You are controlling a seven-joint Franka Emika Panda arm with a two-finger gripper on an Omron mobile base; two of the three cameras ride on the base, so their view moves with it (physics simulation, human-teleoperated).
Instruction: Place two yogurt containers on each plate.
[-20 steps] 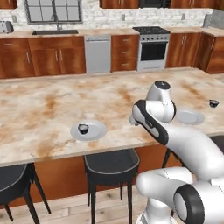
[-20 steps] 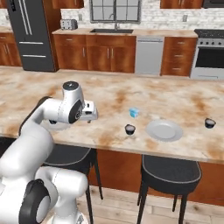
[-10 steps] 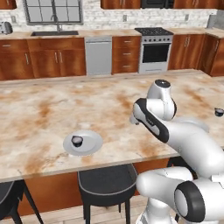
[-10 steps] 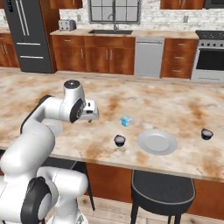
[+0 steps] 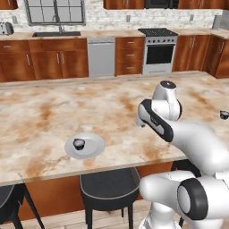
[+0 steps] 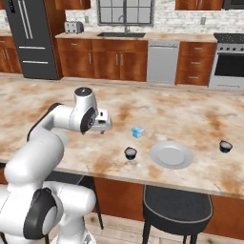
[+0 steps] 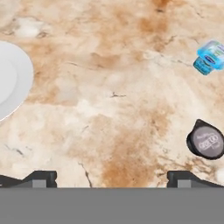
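currently | marble island counter (image 6: 190, 114), wood cabinets (image 6: 109, 64) behind | hand (image 6: 103, 125) spread, empty, over bare stone

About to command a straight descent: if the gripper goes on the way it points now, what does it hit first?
Most likely bare marble countertop. The open gripper points down at an empty patch: the dark yogurt cup lies off to one side, the light blue one farther on, and a plate on the other side.
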